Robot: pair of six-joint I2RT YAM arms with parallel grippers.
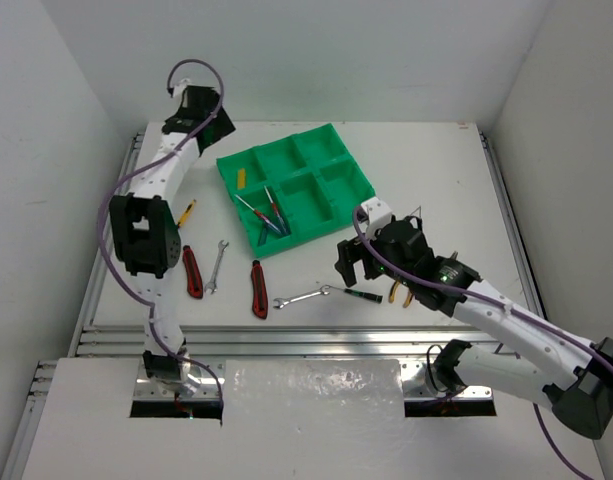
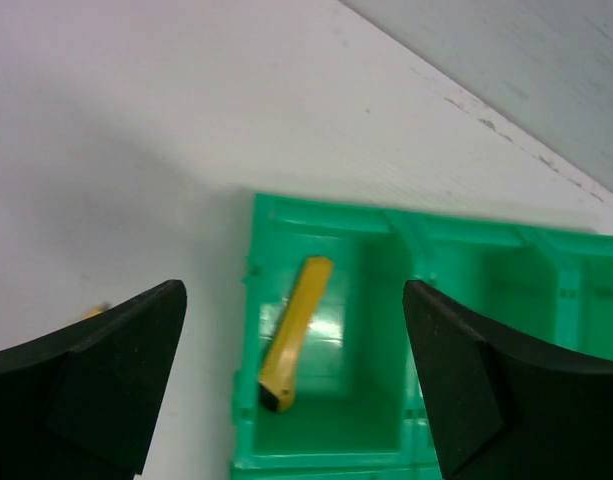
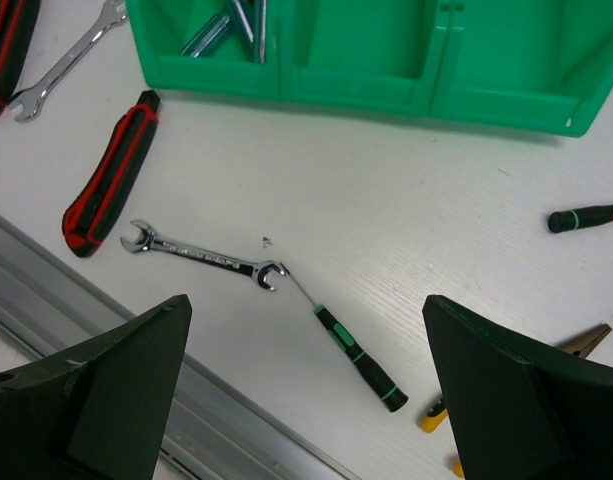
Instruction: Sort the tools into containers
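White table (image 2: 136,150): yellow knife (image 2: 294,335) in tray (image 2: 326,215) compartment below L gripper (image 2: 294,300), jaws wide.

Green tray (image 1: 348,182): six square compartments, set at an angle on the bench (image 1: 436,170).
- Far-left compartment: yellow knife (image 2: 294,335), lying slantwise.
- Near-left compartment: a bundle of thin screwdrivers (image 1: 267,213).
- Loose on the bench in front of the tray: first red-handled knife (image 1: 192,271), small wrench (image 1: 217,266), second red-handled knife (image 1: 258,288), and long wrench (image 3: 204,252) touching the tip of a green-black screwdriver (image 3: 354,348).
- Yellow-handled pliers (image 1: 401,294): partly hidden.
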